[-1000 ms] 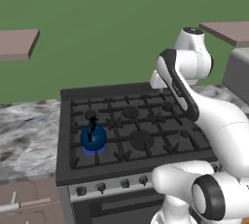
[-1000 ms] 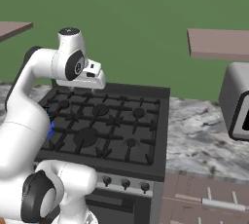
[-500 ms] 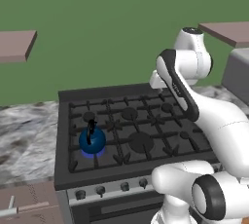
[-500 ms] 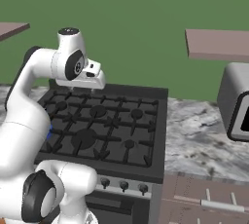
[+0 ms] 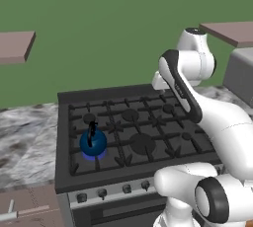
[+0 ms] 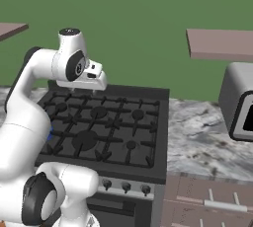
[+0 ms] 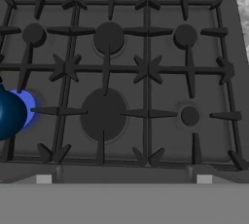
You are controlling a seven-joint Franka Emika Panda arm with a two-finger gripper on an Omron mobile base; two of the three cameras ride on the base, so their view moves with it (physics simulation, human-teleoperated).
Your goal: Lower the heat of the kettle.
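The small glossy blue kettle (image 5: 93, 142) with its thin black handle stands on the stove's front left burner, over a blue flame (image 7: 30, 107). In the hand view it sits at the left edge (image 7: 8, 114). The black stove (image 5: 133, 122) has a row of knobs (image 5: 126, 188) along its front panel (image 6: 126, 187). My gripper (image 6: 96, 82) hangs high above the stove's back edge, looking down on the grates, well away from the kettle and the knobs. Its fingertips (image 7: 44, 179) stand wide apart with nothing between them.
Marble counter (image 5: 27, 137) lies left of the stove and also right (image 6: 197, 132) of it. A grey appliance (image 6: 238, 103) stands on the right counter. Brown wall shelves (image 6: 220, 43) hang above. Drawer fronts (image 6: 207, 201) flank the oven.
The whole picture has shifted a little in both base views, so the base has moved slightly. The arm keeps the same pose and the kettle stays on its burner.
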